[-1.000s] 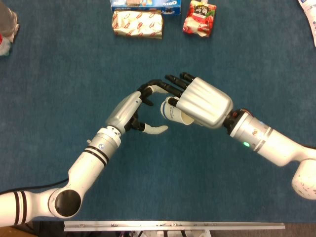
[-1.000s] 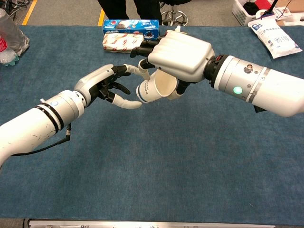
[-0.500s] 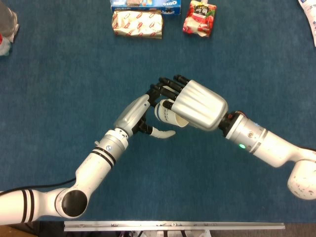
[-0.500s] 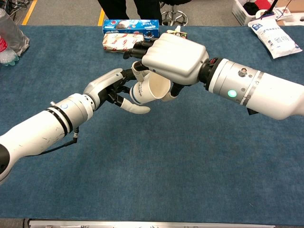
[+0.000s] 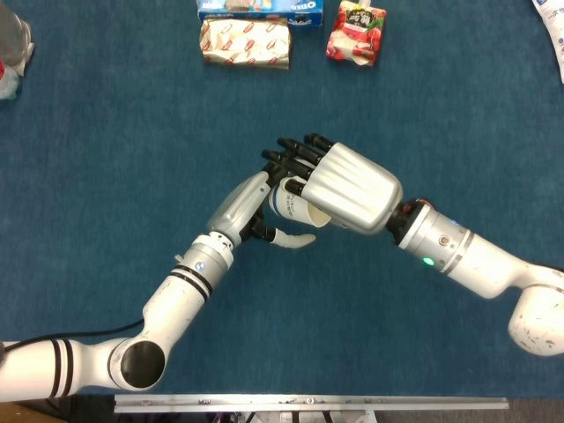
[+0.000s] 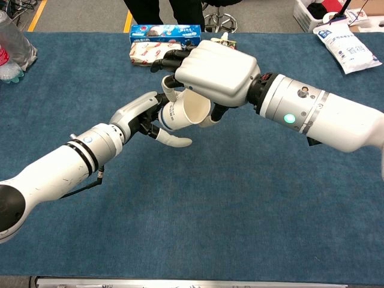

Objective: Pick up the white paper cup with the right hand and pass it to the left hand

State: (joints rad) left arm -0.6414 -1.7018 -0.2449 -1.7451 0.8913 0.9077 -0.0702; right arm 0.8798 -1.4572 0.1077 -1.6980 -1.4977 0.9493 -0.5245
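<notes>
Handover geometry has tightened over the last second: the left hand (image 6: pixel 139 115) has advanced toward the right hand (image 6: pixel 213 71) until its fingers reach the base of the white paper cup (image 6: pixel 183 111), where a clear gap stood between them before. The right hand has also shifted slightly leftward across the blue table (image 5: pixel 106 159).

Right hand state: closed around the cup from above, holding it on its side, raised off the table, mouth facing the chest camera. Left hand state: fingers apart and curved about the cup's base end, thumb extended beneath it; whether they already press on the cup cannot be told, so it counts as holding nothing.

Task implication, as a judgement: pickup is complete and the transfer is at the contact stage; the left hand must close before the right releases.

Count, largest first:
- arms with hands: two
- blue biscuit box (image 5: pixel 260 9): one
- white bag (image 6: pixel 347 45): one
- cream wrapped packet (image 5: pixel 245 42): one
- red snack pouch (image 5: pixel 356 33): one
- paper cup: one
</notes>
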